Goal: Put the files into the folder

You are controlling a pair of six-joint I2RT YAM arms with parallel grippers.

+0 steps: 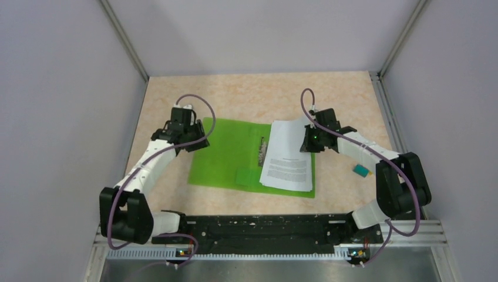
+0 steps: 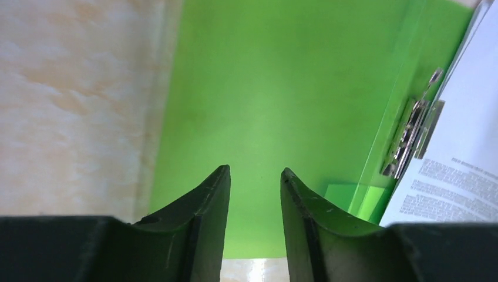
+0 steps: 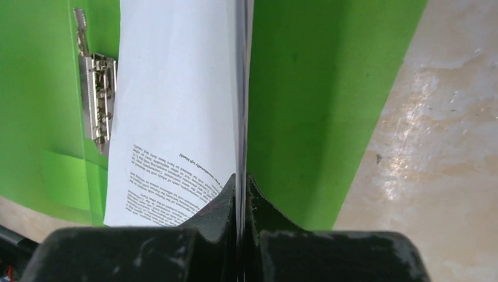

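Glossy plastic folder (image 2: 258, 106) — metal clip (image 2: 411, 132)

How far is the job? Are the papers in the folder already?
Done: the folder lies open, papers on its right half beside the clip. In hand: the right gripper pinches the papers' edge. Left: release, then close the cover under the open left gripper.

folder (image 1: 226, 158) left half bare beneath left pincer (image 2: 254, 173), metal clip (image 2: 411, 135) beside files (image 2: 464, 117)

One folder (image 1: 226, 155), one metal clip (image 1: 263, 150), one teal tag (image 1: 361, 170), perhaps three files (image 1: 288, 161).
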